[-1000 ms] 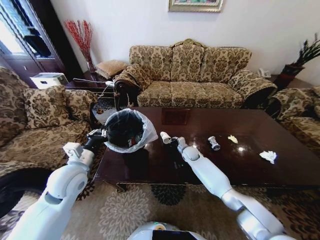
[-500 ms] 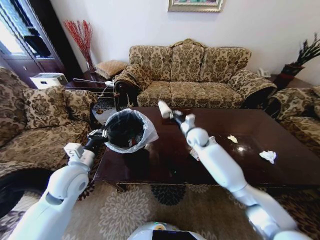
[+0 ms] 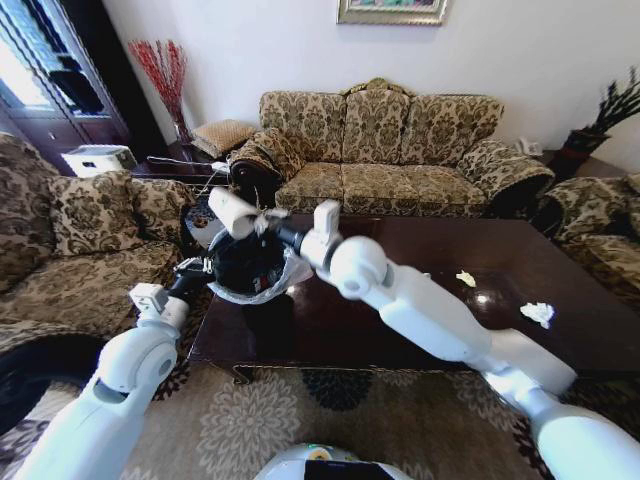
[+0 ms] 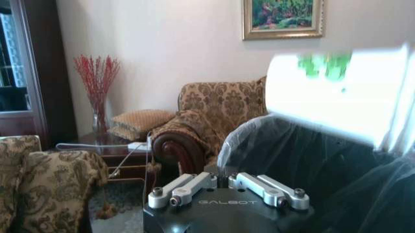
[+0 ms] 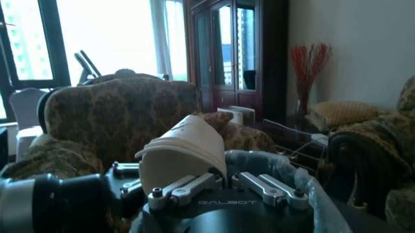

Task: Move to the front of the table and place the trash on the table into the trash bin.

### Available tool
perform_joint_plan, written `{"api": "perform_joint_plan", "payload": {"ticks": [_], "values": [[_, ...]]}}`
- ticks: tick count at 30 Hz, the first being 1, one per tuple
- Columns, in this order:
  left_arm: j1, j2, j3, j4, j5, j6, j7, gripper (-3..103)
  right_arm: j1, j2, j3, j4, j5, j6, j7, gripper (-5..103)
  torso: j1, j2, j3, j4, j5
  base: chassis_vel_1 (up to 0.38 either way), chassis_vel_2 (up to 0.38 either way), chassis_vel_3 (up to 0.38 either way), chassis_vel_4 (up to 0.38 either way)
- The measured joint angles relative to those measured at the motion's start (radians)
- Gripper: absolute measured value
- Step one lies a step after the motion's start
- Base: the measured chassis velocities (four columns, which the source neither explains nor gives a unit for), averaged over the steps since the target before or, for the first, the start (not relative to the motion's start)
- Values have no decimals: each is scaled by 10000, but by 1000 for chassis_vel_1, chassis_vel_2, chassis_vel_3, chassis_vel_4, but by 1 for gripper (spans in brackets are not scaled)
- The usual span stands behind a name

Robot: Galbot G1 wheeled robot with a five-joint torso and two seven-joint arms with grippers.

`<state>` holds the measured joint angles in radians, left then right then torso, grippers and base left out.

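Observation:
My right gripper (image 3: 264,223) is shut on a white paper cup (image 3: 232,212), held tilted just above the mouth of the trash bin (image 3: 248,268). The right wrist view has that cup (image 5: 184,151) between the gripper (image 5: 221,186) fingers, with the bag-lined bin rim (image 5: 280,168) right under it. The black bin hangs at the table's (image 3: 420,320) left end, and my left gripper (image 3: 204,268) is shut on its rim. From the left wrist, that gripper (image 4: 224,187) meets the bin's bag (image 4: 259,141) and the cup (image 4: 331,92) hovers above. A crumpled white tissue (image 3: 537,313) and a small scrap (image 3: 465,278) lie on the right of the table.
A patterned sofa (image 3: 390,150) stands behind the table, with armchairs to the left (image 3: 90,230) and far right (image 3: 600,220). A side table with a red-twig vase (image 3: 160,75) is at the back left. A patterned rug (image 3: 250,420) covers the floor in front.
My right arm lifted the white paper cup off the table and swung it left, from the table's middle to above the bin. The left arm and bin stayed put.

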<state>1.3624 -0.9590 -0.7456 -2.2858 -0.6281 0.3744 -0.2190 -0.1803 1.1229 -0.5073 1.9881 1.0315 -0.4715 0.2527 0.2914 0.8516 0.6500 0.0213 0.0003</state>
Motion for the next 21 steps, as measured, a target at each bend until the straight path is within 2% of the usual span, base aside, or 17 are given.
{"api": "perform_joint_plan", "payload": {"ticks": [1, 5, 7, 10, 11, 14, 15, 18, 20, 21], "values": [[1, -21, 2, 0, 0, -1, 3, 3, -35, -19, -24, 0, -62, -1, 62, -1, 0, 0, 0, 0, 0, 0, 0, 0, 0], [-13, -157, 51, -20, 0, -1, 26, 3, -100, 24, -91, -52, -174, 57, 252, 20, 0, 0, 0, 6, -5, 0, 0, 0, 0], [-23, -160, 51, -32, -1, -1, 26, 3, -86, 39, -105, -75, -185, 61, 258, 20, 0, 0, 0, 6, -6, 0, 0, 0, 0], [-37, -141, 24, -53, -37, -2, 27, 3, -47, 99, -111, -154, -239, 105, 326, 37, 0, 0, 0, 6, -5, 0, 0, 0, 0], [-37, -141, 24, -53, -37, -2, 27, 3, -47, 99, -111, -154, -239, 105, 326, 37, 0, 0, 0, 6, -5, 0, 0, 0, 0], [-35, -138, -9, -54, -59, -2, 37, 3, 24, 132, -60, -180, -293, 149, 455, 52, 0, 0, 0, 5, -1, 0, 0, 0, 0], [-35, -138, -9, -54, -59, -2, 37, 3, 24, 132, -60, -180, -293, 149, 455, 52, 0, 0, 0, 5, -1, 0, 0, 0, 0], [-28, -177, -8, -66, -60, -3, 41, 3, 39, 128, 312, -165, -492, 392, 673, 69, 0, 0, 0, 7, -3, 0, 0, 0, 0], [-29, -179, -8, -60, -60, -6, 43, 3, 13, 114, 600, -131, -508, 449, 797, 69, 0, 0, 0, 8, -2, 0, 0, 0, 0], [-29, -179, -8, -28, -60, -15, 44, 3, -19, 45, 927, -61, -507, 457, 949, 80, 0, 0, 0, 8, -1, 0, 0, 0, 0]]}}
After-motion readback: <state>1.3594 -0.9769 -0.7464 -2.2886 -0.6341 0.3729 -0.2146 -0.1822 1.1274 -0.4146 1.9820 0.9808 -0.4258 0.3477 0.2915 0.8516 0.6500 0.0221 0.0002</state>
